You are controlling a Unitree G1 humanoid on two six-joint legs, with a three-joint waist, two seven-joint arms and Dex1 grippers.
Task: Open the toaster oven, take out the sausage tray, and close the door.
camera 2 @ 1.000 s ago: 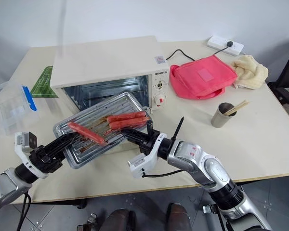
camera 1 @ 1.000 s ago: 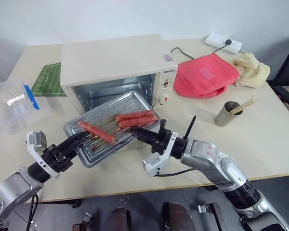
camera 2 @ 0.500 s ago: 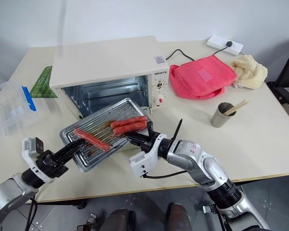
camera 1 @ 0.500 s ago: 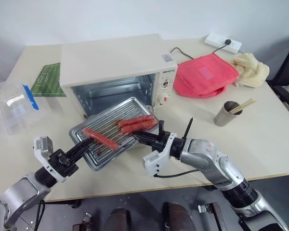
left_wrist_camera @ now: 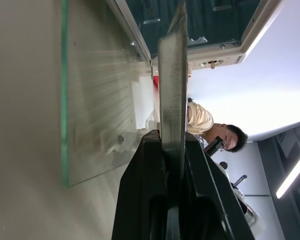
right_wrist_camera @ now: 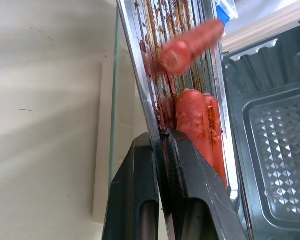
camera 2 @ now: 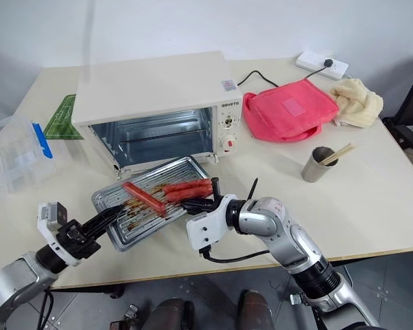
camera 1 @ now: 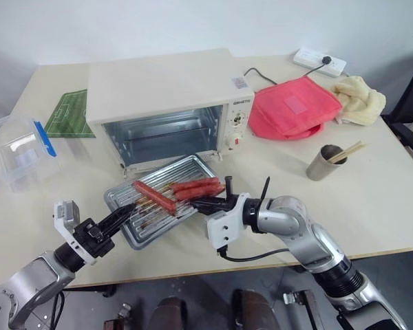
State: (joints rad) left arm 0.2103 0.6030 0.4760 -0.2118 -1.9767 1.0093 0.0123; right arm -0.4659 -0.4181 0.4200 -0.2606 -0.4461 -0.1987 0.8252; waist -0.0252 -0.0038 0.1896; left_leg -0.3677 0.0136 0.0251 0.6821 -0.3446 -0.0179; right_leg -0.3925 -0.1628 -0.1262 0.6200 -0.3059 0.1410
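**Tray held at both ends in front of the open oven**

A pale tabletop (camera 1: 392, 199) stood against a white wall, crowded with kitchen odds and ends. The toaster oven (camera 1: 165, 96) sat toward the back of it, its cavity open and its glass door (left_wrist_camera: 97, 107) folded down flat onto the table in front. Just before the opening, over the lowered door, was the sausage tray (camera 1: 158, 199), carrying three red sausages (camera 1: 193, 188) across its ridged, grease-stained surface.

The left gripper (camera 1: 126, 213) was closed on the tray's near-left rim; in the left wrist view its black fingers (left_wrist_camera: 140, 195) pinched the thin metal edge between them. The right gripper (camera 1: 208, 204) gripped the tray's right rim, and the right wrist view showed its fingers (right_wrist_camera: 187, 165) narrowed on either side of the edge, close beside two of the sausages. The tray looked roughly level, but whether it rested on the door or hung just above it could not be told.

To the left of the oven lay a green soccer-field mat (camera 1: 69, 113) and a clear plastic box with blue clips (camera 1: 17, 151). To the right were a red pouch (camera 1: 292, 106), a yellow cloth (camera 1: 358, 96), a white power strip (camera 1: 320, 62), and a metal cup holding chopsticks (camera 1: 327, 161). A person showed in the left wrist view's background.
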